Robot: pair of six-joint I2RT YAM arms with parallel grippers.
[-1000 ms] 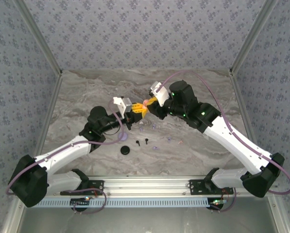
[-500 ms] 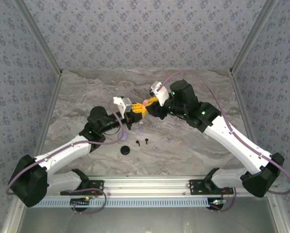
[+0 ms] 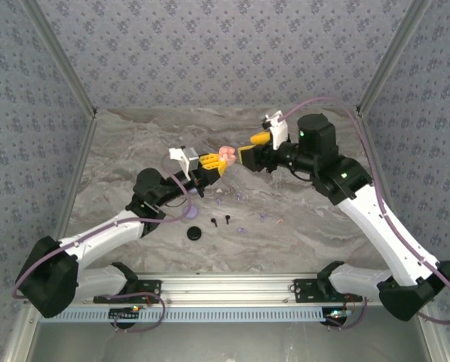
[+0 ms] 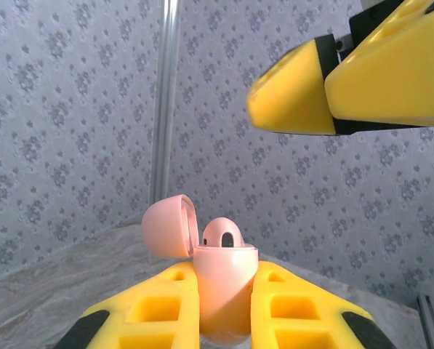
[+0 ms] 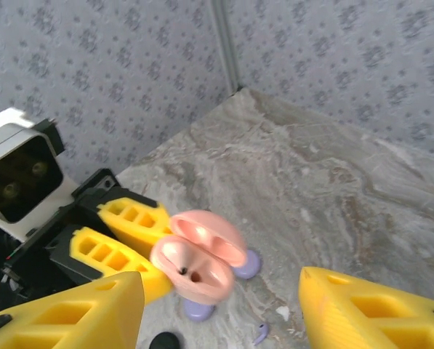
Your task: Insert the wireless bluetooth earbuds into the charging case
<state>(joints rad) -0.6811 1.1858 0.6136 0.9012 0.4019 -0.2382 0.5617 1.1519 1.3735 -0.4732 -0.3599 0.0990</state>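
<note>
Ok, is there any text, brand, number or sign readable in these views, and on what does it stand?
No text can be read in these views.
Pink charging case: plain, no logo.
Yellow claw fingers: unmarked.
Wallpaper: small floral pattern, no letters.
Circuit boards at the near edge: too small to read.

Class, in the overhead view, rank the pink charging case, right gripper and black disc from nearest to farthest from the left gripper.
1. The pink charging case, clamped in the left gripper.
2. The right gripper, just to the case's right, open.
3. The black disc, on the table, toward its near edge.
</note>
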